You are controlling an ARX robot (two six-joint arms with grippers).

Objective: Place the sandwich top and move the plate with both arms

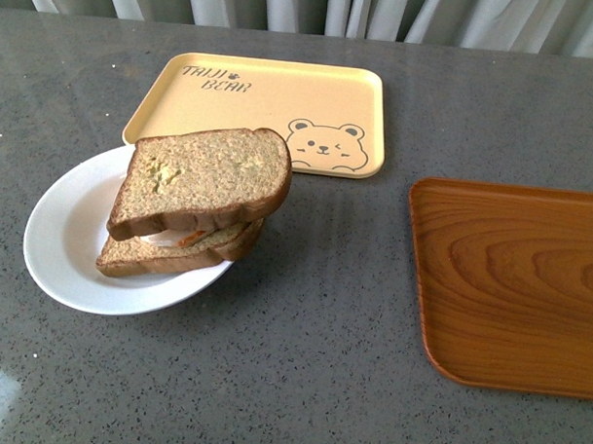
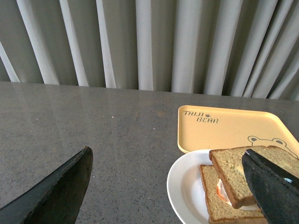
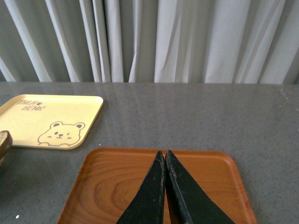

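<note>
At the left of the front view, the plate (image 1: pixel 67 243) sits on the grey table (image 1: pixel 322 340). The sandwich top (image 1: pixel 201 180) lies on it, specked face up, slightly askew over the lower slice (image 1: pixel 164 259). A pale and orange filling shows between them. My left gripper (image 2: pixel 167 154) is spread wide. One finger (image 2: pixel 273 186) shows in front of the bread. At upper centre lies the yellow bear tray (image 1: pixel 272 94), and at the right edge the wooden tray (image 1: pixel 518 288). My right gripper (image 3: pixel 164 154) hangs over the wooden tray, tips pressed together.
</note>
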